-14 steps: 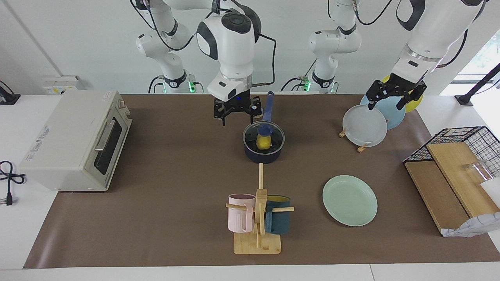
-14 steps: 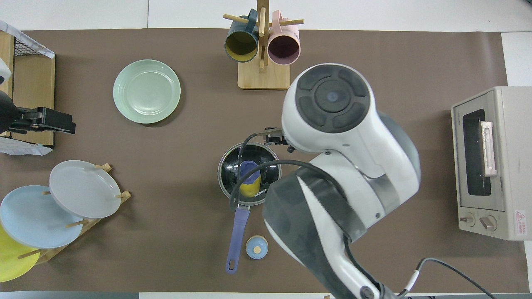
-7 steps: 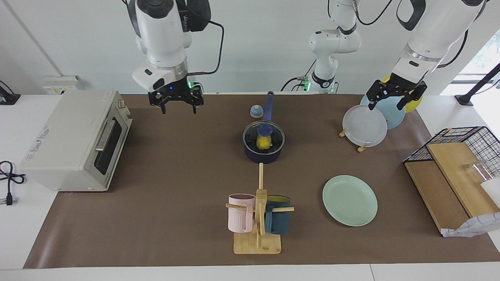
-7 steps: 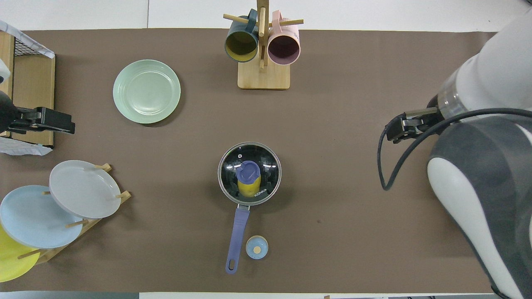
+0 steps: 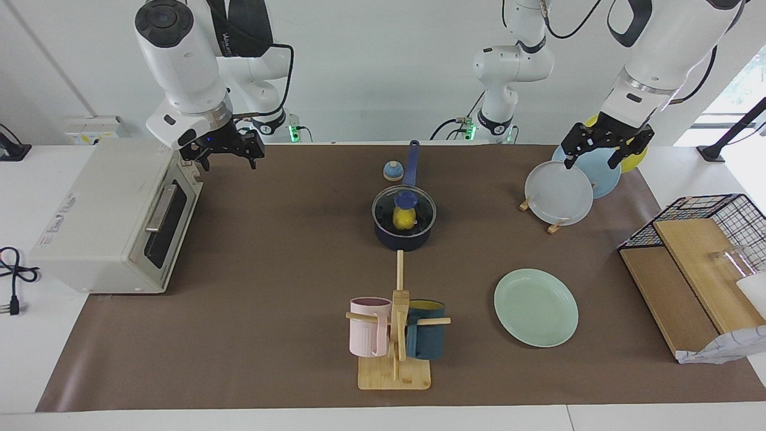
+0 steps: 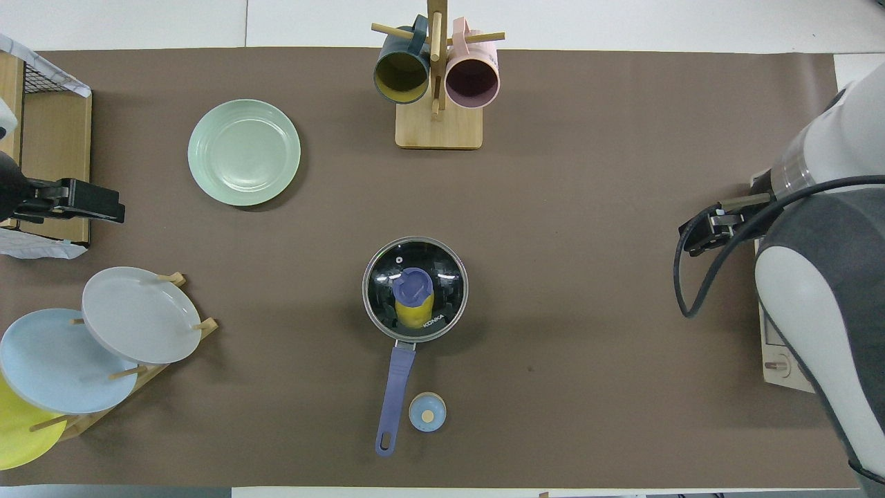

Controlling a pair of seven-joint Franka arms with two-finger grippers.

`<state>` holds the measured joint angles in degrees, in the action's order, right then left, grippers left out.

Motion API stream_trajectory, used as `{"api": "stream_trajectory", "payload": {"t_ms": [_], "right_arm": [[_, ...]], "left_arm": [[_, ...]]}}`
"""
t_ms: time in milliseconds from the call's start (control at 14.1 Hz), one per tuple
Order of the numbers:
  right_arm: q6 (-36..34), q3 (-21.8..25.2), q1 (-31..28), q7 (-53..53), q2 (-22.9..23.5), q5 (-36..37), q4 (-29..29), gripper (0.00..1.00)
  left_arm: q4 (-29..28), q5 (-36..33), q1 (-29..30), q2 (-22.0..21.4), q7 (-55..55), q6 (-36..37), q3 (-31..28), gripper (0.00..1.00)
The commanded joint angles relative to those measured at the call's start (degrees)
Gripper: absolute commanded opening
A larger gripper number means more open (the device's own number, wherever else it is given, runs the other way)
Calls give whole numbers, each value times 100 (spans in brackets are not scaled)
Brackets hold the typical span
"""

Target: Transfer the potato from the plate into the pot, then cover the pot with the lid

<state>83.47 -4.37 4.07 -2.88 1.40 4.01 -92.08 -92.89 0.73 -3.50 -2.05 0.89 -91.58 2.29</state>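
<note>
The pot (image 5: 402,238) stands mid-table with its long blue handle (image 6: 393,394) pointing toward the robots. The glass lid (image 5: 419,211) with its blue knob (image 6: 413,283) sits on the pot (image 6: 373,311). The yellow potato (image 5: 404,221) shows through the glass inside the pot, also in the overhead view (image 6: 413,315). The mint-green plate (image 5: 535,306) lies bare, farther from the robots, toward the left arm's end (image 6: 243,152). My right gripper (image 5: 226,157) is open and empty, up beside the toaster oven's top corner. My left gripper (image 5: 601,154) is open and waits over the plate rack.
A toaster oven (image 5: 114,215) stands at the right arm's end. A mug tree (image 5: 395,335) with a pink and a teal mug stands farther out than the pot. A small bell (image 5: 392,171) sits beside the pot handle. A plate rack (image 5: 559,193) and a wire basket (image 5: 712,209) with boards are at the left arm's end.
My right arm has swung from beside the pot to the toaster oven's end of the table, gripper empty. The lid stays on the pot. The left arm has not moved.
</note>
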Motion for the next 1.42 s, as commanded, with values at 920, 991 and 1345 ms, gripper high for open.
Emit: {"api": "stream_trajectory", "payload": {"t_ms": [920,991,1345], "right_arm": [[458,252,-671,156,-158,-428,15,100],[468,261,-671,156,-158,-428,15,100],[574,278,-688,165,-149,-428,-3,100]], "left_arm": [[-63,-82,60,-94,7,44,52,100],[-63,-82,60,-94,-1,44,52,100],[-63,-82,60,-85,8,44,52,100]]}}
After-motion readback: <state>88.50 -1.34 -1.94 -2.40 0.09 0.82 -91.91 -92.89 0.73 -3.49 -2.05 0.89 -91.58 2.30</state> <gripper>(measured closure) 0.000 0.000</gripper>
